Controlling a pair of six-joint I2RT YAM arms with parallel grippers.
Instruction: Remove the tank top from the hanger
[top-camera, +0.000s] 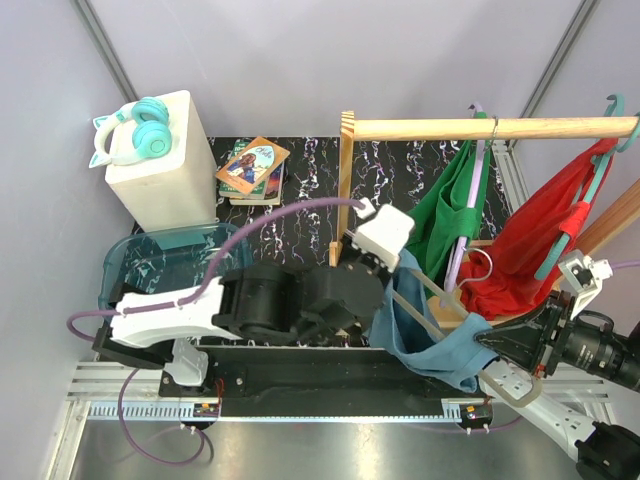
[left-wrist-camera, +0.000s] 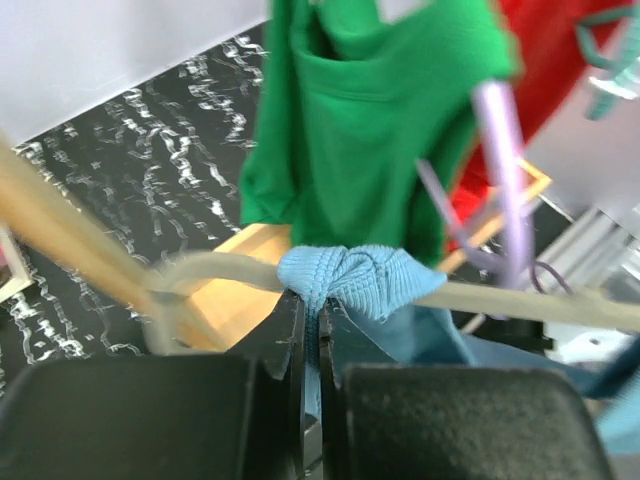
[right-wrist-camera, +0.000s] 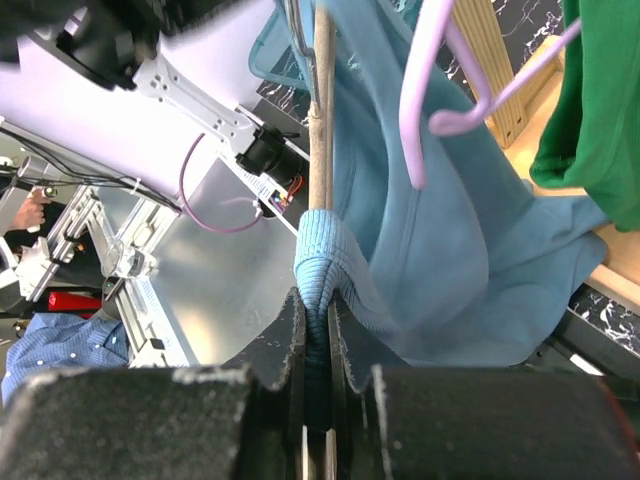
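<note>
Black marbled surface (top-camera: 300, 215) lies under a wooden rail (top-camera: 480, 128), where I see a green top (top-camera: 445, 215) and a red top (top-camera: 545, 235) hanging. Lower down, between my arms, the blue tank top (top-camera: 440, 345) droops from its pale hanger (right-wrist-camera: 322, 120). My left end effector (left-wrist-camera: 310, 310) is clenched on a bunched strap; my right end effector (right-wrist-camera: 318, 320) pinches a blue fold wrapped over the hanger's end.

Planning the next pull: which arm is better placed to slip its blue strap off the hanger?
Neither clearly: the right gripper pinches the strap apparently near the hanger arm's tip, and the left gripper grips near the other end, hanger showing on both sides.
</note>
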